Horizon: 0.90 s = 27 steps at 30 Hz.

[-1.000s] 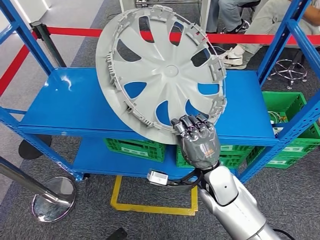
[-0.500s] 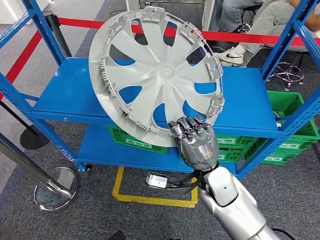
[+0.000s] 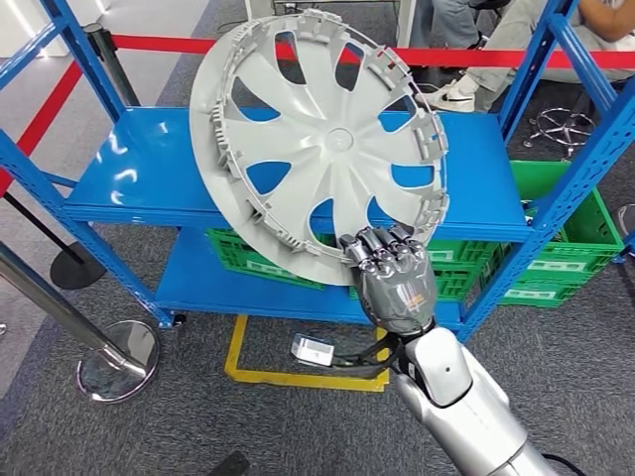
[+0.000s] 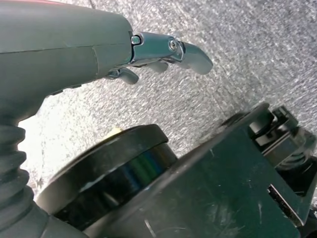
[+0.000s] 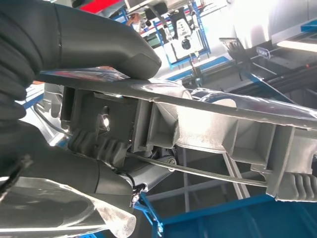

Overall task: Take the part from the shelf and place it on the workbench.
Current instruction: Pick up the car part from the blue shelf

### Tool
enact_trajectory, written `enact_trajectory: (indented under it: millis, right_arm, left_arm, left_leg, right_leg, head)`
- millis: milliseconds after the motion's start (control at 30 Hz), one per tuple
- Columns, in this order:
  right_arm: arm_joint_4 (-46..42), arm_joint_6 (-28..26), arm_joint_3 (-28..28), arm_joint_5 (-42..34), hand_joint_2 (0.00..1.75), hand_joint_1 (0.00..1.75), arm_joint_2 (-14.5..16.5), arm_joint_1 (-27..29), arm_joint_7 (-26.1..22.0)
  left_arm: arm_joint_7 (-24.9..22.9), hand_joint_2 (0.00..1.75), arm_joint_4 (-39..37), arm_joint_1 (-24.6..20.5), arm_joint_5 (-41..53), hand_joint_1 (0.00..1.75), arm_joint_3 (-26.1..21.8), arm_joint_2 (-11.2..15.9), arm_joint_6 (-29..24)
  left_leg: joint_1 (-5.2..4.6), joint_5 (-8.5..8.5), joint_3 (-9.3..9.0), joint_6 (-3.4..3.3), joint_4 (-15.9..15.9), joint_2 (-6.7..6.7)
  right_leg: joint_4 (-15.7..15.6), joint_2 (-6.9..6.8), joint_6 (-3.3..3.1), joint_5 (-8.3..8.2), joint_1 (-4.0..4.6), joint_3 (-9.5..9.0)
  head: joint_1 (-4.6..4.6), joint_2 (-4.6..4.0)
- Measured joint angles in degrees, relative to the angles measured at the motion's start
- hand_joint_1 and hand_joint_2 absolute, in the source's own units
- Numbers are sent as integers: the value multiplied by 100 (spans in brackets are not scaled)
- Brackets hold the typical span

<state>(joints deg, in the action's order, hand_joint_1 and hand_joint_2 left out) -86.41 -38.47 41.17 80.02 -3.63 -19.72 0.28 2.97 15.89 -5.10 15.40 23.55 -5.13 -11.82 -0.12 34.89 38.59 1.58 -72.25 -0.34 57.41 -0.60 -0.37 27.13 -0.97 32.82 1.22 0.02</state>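
Gripping the lower rim of a grey wheel cover (image 3: pixel 321 149), the robot's right hand (image 3: pixel 392 281) has its fingers (image 3: pixel 378 248) curled over the edge, while the right wrist view shows the thumb (image 5: pixel 112 44) pressed on the opposite face of the rim (image 5: pixel 209 101) — a firm pinch, by the look of it. Above the fingers the wheel cover stands tilted in the air, its far edge leaning away and its spokes showing the blue shelf (image 3: pixel 150 183) behind them; it touches no board. The left hand (image 4: pixel 164 52) hangs over grey floor with its fingers apart and nothing in them.

Judged from this, the pick is done and the part is off the shelf; the carry and the set-down on the workbench remain, and no workbench is in sight.

Beyond the fingers lie green crates (image 3: pixel 569 263) under the shelf, a yellow floor marking (image 3: pixel 300 377) just below the hand, and a stanchion base (image 3: pixel 116 359) off to the left. Blue uprights (image 3: pixel 576 149) flank the wide disc — likely snags in a turn. Seated people's legs (image 3: pixel 517 35) show past a red barrier tape (image 3: pixel 509 58).
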Motion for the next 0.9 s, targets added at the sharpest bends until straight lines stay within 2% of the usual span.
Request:
enact_trajectory:
  millis: [33, 67, 133, 200, 233, 267, 300, 333, 367, 400, 467, 500, 533, 567, 600, 633, 667, 700, 733, 767, 833, 867, 900]
  right_arm:
    - [1, 0, 1, 1, 175, 175, 0, 1, -1]
    - [1, 0, 0, 1, 175, 175, 0, 2, -1]
    - [-1, 0, 0, 2, 175, 175, 0, 2, -2]
    - [-2, -1, -1, 1, 175, 175, 0, -1, 1]
    - [-2, -1, -2, 0, 175, 175, 0, -4, 3]
    - [-2, -2, -2, -1, 175, 175, 0, -6, 5]
    - [-3, -2, -2, -1, 175, 175, -1, -6, 5]
    - [-3, -2, -2, -1, 175, 175, -1, -5, 4]
    - [-4, -2, -2, -1, 175, 175, -2, -5, -1]
    - [-3, -1, -2, 3, 175, 175, -2, -4, -7]
    - [-2, 0, 0, 10, 175, 175, -3, -1, -21]
    - [-1, 0, 1, 11, 175, 175, -4, 3, -22]
    - [0, 2, 1, 8, 175, 175, -5, 5, -19]
    - [3, 13, 1, 9, 175, 175, -6, 4, -7]
    - [13, 34, 0, 12, 175, 175, -6, -4, 10]
    - [30, 65, 0, 21, 175, 175, -4, -26, 32]
    - [61, 96, 1, 30, 175, 175, 1, -63, 52]
    - [110, 117, 1, 36, 175, 175, 12, -111, 67]
    - [174, 126, 2, 40, 175, 175, 28, -163, 77]
    - [238, 125, 2, 43, 175, 175, 45, -205, 80]
    - [345, 121, 1, 43, 175, 175, 67, -247, 90]
    - [379, 120, 0, 42, 175, 175, 74, -254, 96]
    - [410, 120, -1, 40, 175, 175, 82, -261, 100]
  left_arm:
    - [0, 175, 0, 0, 1, 0, -3, -1, 0]
    - [-1, 175, 0, 4, 2, 0, -4, -1, 0]
    - [-4, 175, 0, 30, 11, 0, -3, -1, 1]
    - [-9, 175, 0, 69, 25, 0, -2, 2, 1]
    - [-10, 175, 0, 86, 31, 0, -1, 3, 1]
    - [-10, 175, 0, 98, 34, 0, -1, 4, 0]
    - [-9, 175, 0, 105, 36, 0, -1, 4, 0]
    - [-9, 175, 0, 105, 36, 0, -1, 3, 0]
    - [-8, 175, 0, 103, 36, 0, -1, 3, 0]
    - [-8, 175, 0, 99, 36, 0, -2, 1, 0]
    - [-7, 175, 0, 91, 35, 0, -3, -3, 0]
    - [-5, 175, 0, 88, 34, 0, -3, -5, 0]
    - [-1, 175, 0, 84, 34, 0, -4, -6, 1]
    - [15, 175, 0, 80, 29, 0, -6, -7, 8]
    - [42, 175, 0, 76, 20, 0, -8, -5, 21]
    - [78, 175, 0, 71, 5, 0, -10, -2, 40]
    - [120, 175, 0, 64, -9, 0, -13, 4, 63]
    - [154, 175, 0, 56, -21, 0, -15, 14, 85]
    - [182, 175, 0, 50, -27, 0, -16, 25, 101]
    - [205, 175, 0, 47, -29, 0, -18, 37, 110]
    - [231, 175, -1, 48, -32, 0, -21, 68, 118]
    - [238, 175, -1, 49, -34, 0, -23, 81, 119]
    - [240, 175, -1, 46, -36, 0, -25, 93, 120]
  left_leg:
    - [4, -7, -58, 2, -116, 0]
    - [7, -116, -199, -4, -36, 1]
    - [6, -395, -689, -53, 630, 1]
    - [-14, -449, -1121, -116, 1364, -2]
    - [-27, -418, -1209, -144, 1558, -3]
    - [-39, -419, -1219, -168, 1642, -5]
    - [-27, -459, -1183, -202, 1673, 0]
    - [-17, -516, -1137, -243, 1697, 8]
    - [-4, -580, -1082, -289, 1719, 16]
    - [7, -649, -1016, -328, 1735, 25]
    - [-11, -768, -863, -369, 1726, 29]
    - [-22, -828, -783, -375, 1717, 30]
    - [-31, -883, -706, -377, 1706, 29]
    - [-39, -934, -627, -374, 1689, 28]
    - [-45, -977, -553, -364, 1668, 27]
    - [-48, -1012, -484, -350, 1638, 24]
    - [-58, -1042, -413, -331, 1605, 23]
    - [-65, -1080, -353, -307, 1576, 24]
    - [-69, -1127, -301, -282, 1554, 26]
    - [-72, -1182, -258, -255, 1549, 28]
    - [-69, -1227, -187, -197, 1537, 16]
    - [-65, -1126, -145, -162, 1463, 9]
    - [-55, -931, -88, -123, 1285, 2]
  right_leg:
    - [18, -3, 4, -47, 1, 80]
    - [37, -4, 10, -91, 2, 157]
    - [68, -1, 36, -174, 6, 284]
    - [74, -1, 91, -271, 17, 364]
    - [62, -6, 124, -331, 18, 394]
    - [43, -12, 157, -396, 20, 417]
    - [24, -15, 189, -437, 19, 447]
    - [34, -7, 213, -407, 21, 490]
    - [122, 5, 233, -276, 24, 553]
    - [342, 19, 250, -36, 26, 642]
    - [1072, 35, 271, 501, 25, 837]
    - [1435, 37, 279, 644, 26, 892]
    - [1648, 37, 282, 646, 26, 882]
    - [1671, 37, 276, 536, 27, 779]
    - [1488, 37, 263, 366, 28, 581]
    - [1144, 38, 245, 232, 30, 312]
    - [735, 40, 227, 183, 38, 9]
    - [363, 46, 211, 212, 46, -236]
    - [99, 51, 199, 271, 57, -389]
    - [-37, 56, 191, 316, 70, -450]
    - [-108, 43, 147, 269, 58, -397]
    - [-122, 30, 105, 230, 46, -361]
    - [-133, 15, 59, 186, 31, -320]
  head:
    - [1, 0]
    - [0, 0]
    - [0, 0]
    - [-3, 1]
    - [-3, 1]
    - [-4, 2]
    - [-4, 1]
    - [-7, 2]
    - [-16, 1]
    - [-27, 1]
    - [-43, 1]
    - [-44, 1]
    - [-44, 0]
    - [-43, 0]
    - [-43, 0]
    - [-43, 1]
    - [-43, 1]
    - [-40, 2]
    - [-40, 2]
    - [-39, 1]
    - [-38, 0]
    - [-28, 0]
    - [-17, 0]
